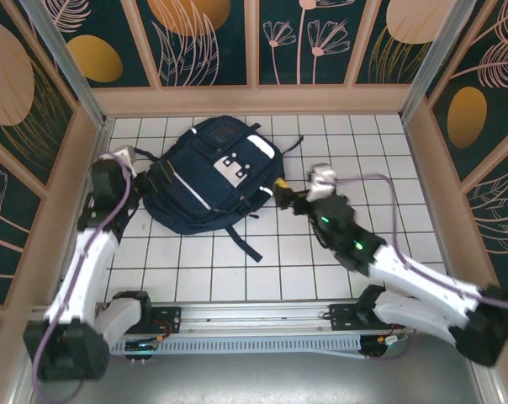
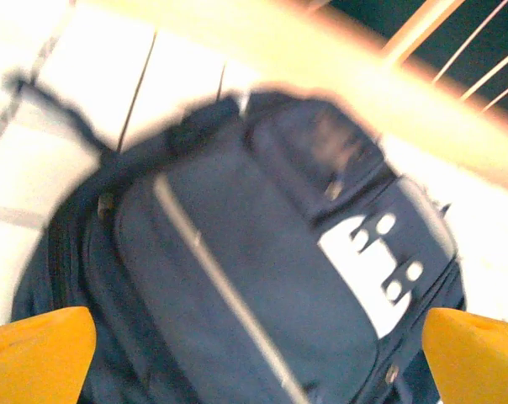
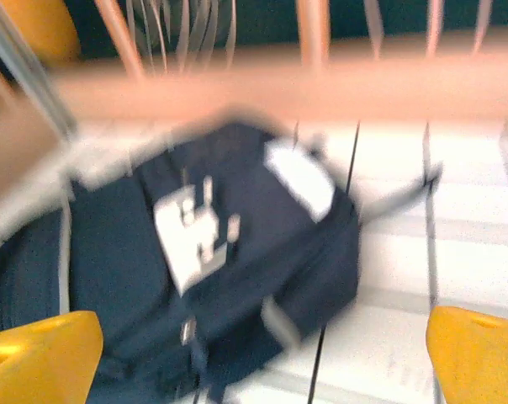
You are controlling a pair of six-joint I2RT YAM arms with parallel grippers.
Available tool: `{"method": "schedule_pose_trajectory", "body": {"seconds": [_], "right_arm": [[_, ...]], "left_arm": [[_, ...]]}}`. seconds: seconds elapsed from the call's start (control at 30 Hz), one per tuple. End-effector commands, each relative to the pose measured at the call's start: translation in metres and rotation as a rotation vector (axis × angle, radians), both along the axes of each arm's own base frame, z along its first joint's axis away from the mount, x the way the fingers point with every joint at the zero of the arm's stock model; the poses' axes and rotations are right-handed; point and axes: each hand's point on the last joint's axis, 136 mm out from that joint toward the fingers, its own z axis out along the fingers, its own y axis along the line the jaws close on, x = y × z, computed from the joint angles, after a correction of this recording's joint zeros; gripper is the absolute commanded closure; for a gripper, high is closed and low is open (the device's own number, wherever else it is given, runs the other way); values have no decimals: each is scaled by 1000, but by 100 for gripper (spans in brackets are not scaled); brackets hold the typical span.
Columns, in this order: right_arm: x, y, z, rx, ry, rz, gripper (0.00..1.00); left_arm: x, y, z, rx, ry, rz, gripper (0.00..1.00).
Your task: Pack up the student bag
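The student bag, a navy-blue backpack with a light grey front patch and pale stripes, lies flat on the white tiled table, left of centre. My left gripper is at the bag's left edge. In the blurred left wrist view its yellow fingers stand wide apart, open, with the bag beyond them. My right gripper is just off the bag's right edge. It is open too, its fingers spread wide, and the bag lies ahead of it.
A dark strap trails from the bag toward the near side. Wooden walls with patterned panels close in the table at the back and both sides. A metal rail runs along the near edge.
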Motion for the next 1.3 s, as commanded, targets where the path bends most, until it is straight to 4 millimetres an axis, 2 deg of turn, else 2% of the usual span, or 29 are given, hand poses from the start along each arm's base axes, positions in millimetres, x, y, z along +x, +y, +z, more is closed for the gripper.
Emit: {"method": "schedule_pose_trajectory", "body": {"seconds": [0.0,0.07,0.13,0.2,0.3,0.37,0.43,0.57,0.67,0.77,0.8,0.87,0.9,0.97,1.0,1.07,1.27], "right_arm": [[-12,-59,36,-55,-367,-149,1],[-4,-93,23,-61,-327,-267,1],[8,-129,-6,-70,-211,-405,1],[19,-158,-38,-56,-95,-479,1],[28,-176,-84,-32,-9,-450,1],[30,-191,-103,-43,-1,-500,1],[38,-196,-116,-65,17,-505,1],[56,-194,-129,-65,22,-450,1],[75,-190,-129,-59,-5,-409,1],[94,-188,-135,-119,11,-396,1],[98,-191,-145,-115,37,-405,1],[93,-201,-148,-70,-14,-424,1],[92,-207,-149,-55,2,-453,1],[96,-206,-153,-57,24,-438,1],[96,-206,-153,-59,27,-438,1],[100,-211,-155,-50,46,-468,1],[100,-210,-155,-58,45,-474,1]], "left_arm": [[-7,22,25,180,-351,93,1],[-20,51,20,268,-440,253,1],[-28,66,5,359,-488,337,1],[-27,68,-12,432,-491,337,1],[-15,70,-37,490,-407,321,1],[-8,60,-41,496,-427,260,1],[-7,54,-44,484,-459,232,1],[-1,53,-58,454,-451,232,1],[6,52,-68,426,-433,223,1],[11,38,-79,430,-449,140,1],[14,34,-84,435,-444,115,1],[20,33,-98,436,-427,107,1],[22,36,-92,426,-456,129,1],[32,37,-104,439,-364,114,1],[38,36,-105,429,-364,110,1],[38,40,-106,431,-351,129,1],[38,44,-106,427,-343,153,1]]}}
